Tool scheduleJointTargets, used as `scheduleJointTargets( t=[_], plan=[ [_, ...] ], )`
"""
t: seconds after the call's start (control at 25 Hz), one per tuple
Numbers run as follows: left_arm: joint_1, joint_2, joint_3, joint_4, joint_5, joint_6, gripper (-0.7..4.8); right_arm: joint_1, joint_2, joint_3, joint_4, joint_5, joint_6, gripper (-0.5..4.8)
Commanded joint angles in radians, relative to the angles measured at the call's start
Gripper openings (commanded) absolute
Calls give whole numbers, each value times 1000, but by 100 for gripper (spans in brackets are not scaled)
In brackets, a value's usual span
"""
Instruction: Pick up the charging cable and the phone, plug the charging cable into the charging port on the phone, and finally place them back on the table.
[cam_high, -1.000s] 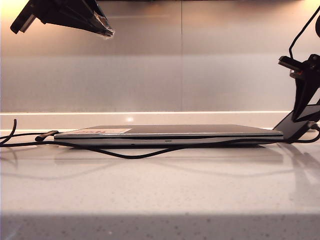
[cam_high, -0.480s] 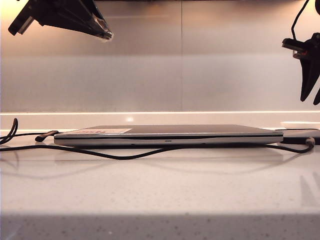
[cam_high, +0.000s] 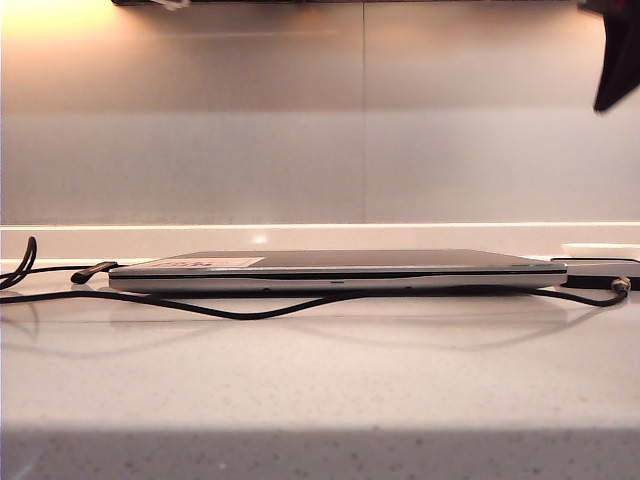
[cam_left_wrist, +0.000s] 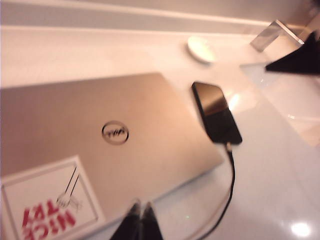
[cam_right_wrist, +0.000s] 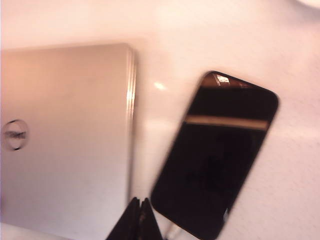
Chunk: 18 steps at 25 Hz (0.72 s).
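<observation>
One thin shiny black phone (cam_left_wrist: 216, 113), one long black charging cable (cam_left_wrist: 227, 192), one closed silver laptop (cam_left_wrist: 100, 135), one small white dish (cam_left_wrist: 201, 49), all on the glossy off-white speckled table (cam_high: 320, 380). Left gripper (cam_left_wrist: 140, 209) up over the laptop's edge, fingers pressed together, empty. Right gripper (cam_right_wrist: 140, 202) above the phone's end, tips together, holding nothing. Phone lies flat beside the laptop, cable running into its near end.

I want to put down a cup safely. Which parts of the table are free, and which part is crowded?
Free: the broad front strip of the table, nearer than the charging cable. Crowded: the back, where the laptop, the phone beside it and a small white dish lie. Both grippers, left and right, hang shut above.
</observation>
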Motion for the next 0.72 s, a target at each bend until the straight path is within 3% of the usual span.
scheduleJointTargets(
  t=[0.04, 0.2, 0.28, 0.44, 0.52, 0.72],
  plan=[
    [0, -54, -4, -69, 0, 11, -6, 36, -139, -135, 191, 20, 0, -8],
    [0, -140, -29, -123, 0, 56, -6, 76, -344, -317, 398, 55, 0, -8],
    [0, -203, -53, -142, 0, 108, -6, 77, -447, -379, 381, 64, 0, -8],
    [1, -275, -110, -132, 0, 130, -6, 77, -531, -438, 398, 62, -1, -8],
    [1, -311, -168, -90, 0, 170, -6, 77, -595, -528, 475, 47, -1, -8],
    [1, -351, -285, 57, 0, 179, -6, 77, -668, -658, 587, 42, 0, -8]
  ],
)
